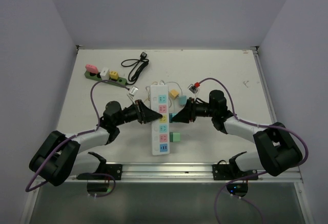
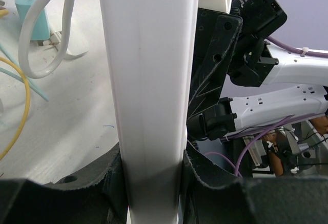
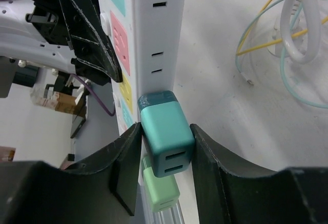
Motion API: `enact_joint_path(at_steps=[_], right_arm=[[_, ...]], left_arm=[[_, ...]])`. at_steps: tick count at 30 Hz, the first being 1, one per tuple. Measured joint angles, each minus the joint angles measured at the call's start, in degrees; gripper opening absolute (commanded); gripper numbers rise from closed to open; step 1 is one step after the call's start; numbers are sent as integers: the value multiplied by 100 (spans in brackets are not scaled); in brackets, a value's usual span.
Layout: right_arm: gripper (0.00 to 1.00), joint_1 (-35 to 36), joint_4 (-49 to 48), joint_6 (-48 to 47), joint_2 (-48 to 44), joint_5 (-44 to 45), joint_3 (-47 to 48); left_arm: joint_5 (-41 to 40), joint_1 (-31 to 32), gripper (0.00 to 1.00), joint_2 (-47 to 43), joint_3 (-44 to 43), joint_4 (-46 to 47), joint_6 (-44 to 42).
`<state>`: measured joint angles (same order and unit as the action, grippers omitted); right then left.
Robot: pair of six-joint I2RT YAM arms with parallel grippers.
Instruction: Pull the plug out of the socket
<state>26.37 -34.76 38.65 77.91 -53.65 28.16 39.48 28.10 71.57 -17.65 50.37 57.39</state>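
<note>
The long white plastic power strip (image 1: 162,143) is held up in the air above the middle of the white table (image 1: 225,75), with its blue, pink and yellow sockets facing up; the small teal cube plug (image 3: 165,139) is pushed into the right edge of this strip, about half way along, and it is still fully in; just below it on the same edge sits a light green cube plug (image 3: 161,192), also pushed in

The left pincer (image 1: 155,116) comes in from the left and is closed narrow across the strip; in the left wrist view the white strip runs up between the two black fingers (image 2: 205,172) and touches both of them, so this pincer is holding the strip

The right pincer (image 1: 175,116) comes in from the right, straight across from the left one; in the right wrist view its two black fingers (image 3: 210,152) sit one on each side of the teal plug and press on its sides, so this pincer is holding the plug

Thin yellow wire (image 3: 259,26) and a thick white cable (image 3: 300,24) lie on the table beside the strip; far back on the left lies a dark green power strip (image 1: 105,79) with a pink plug (image 1: 91,69), a white plug (image 1: 104,73) and a yellow plug (image 1: 114,74) in it; a coiled black cable (image 1: 136,67) lies just beside it; a loose yellow cube (image 1: 173,94) lies near the far end of the white strip
</note>
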Motion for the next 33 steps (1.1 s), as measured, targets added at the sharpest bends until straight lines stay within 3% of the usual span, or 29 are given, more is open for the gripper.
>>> enact_joint_path(at_steps=[7,14,25,33], right_arm=[[0,-2,131,-68,-44,-15,26],[0,92,374,-319,-122,-33,81],[0,-37,601,-640,-149,-13,72],[1,-92,1333,-918,140,675,105]], left_arm=[[24,-37,0,-4,66,92,-22],[341,-293,0,-94,352,433,31],[669,-1237,0,-247,850,879,380],[811,-1410,0,-498,890,879,461]])
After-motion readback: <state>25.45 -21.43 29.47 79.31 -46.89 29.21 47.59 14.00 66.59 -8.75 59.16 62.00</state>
